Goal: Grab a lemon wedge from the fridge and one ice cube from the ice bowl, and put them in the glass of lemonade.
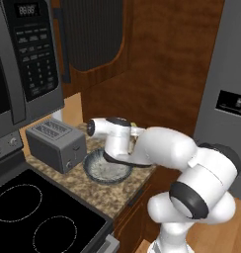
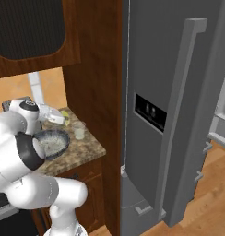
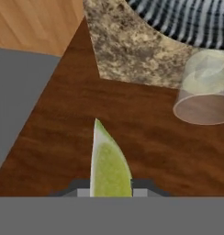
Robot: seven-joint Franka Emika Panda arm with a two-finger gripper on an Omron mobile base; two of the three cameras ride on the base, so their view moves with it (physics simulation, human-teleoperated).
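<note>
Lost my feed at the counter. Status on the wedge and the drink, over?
End effector shut on lemon wedge. Glass of lemonade ahead on the counter, beside the ice bowl. Wedge not yet in glass. Nothing between them.

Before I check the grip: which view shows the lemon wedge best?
The hand view: the lemon wedge rises large between the gripper's tips. The right base view shows a yellow speck; the left, a sliver.

glossy white rounded arm (image 1: 164, 148), bulbous segments, black joint rings; dark cap at wrist

Speckled granite counter (image 1: 95, 195) bears toaster (image 1: 56, 144), ice bowl (image 1: 107, 168), glass of lemonade (image 2: 79, 130).
</note>
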